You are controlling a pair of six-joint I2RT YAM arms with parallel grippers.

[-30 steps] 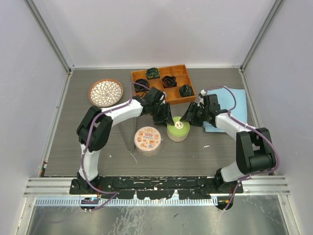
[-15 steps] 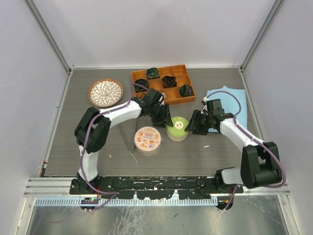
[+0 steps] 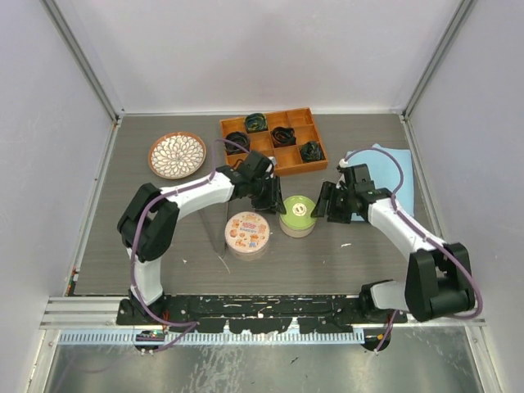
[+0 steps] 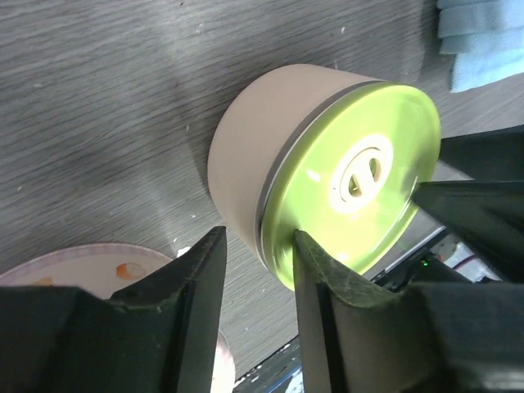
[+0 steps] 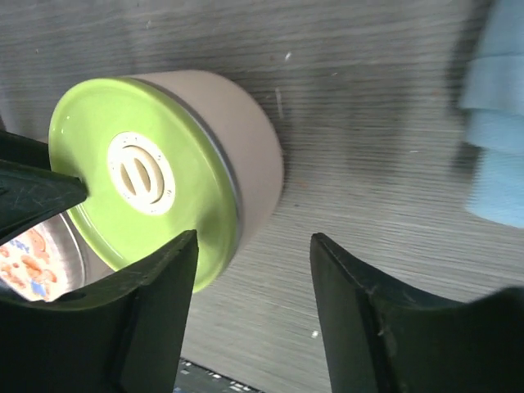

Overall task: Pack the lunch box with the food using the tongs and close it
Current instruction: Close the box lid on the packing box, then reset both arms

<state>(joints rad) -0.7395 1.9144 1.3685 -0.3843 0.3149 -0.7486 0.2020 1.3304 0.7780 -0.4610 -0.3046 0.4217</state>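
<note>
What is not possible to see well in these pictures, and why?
Inside of the lunch box: all views, its green lid covers it.
Patterned round tin: left wrist view, mostly behind the left gripper, blurred.
Blue cloth: right wrist view, cut off by the right edge.

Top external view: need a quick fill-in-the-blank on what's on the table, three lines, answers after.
1. The beige tin in the middle of the table has a ____ lid.
2. The folded cloth beside the right arm is ____ in colour.
3. In the top view, the patterned plate lies to the ____ of the wooden tray.

Missing words: green; blue; left.
</note>
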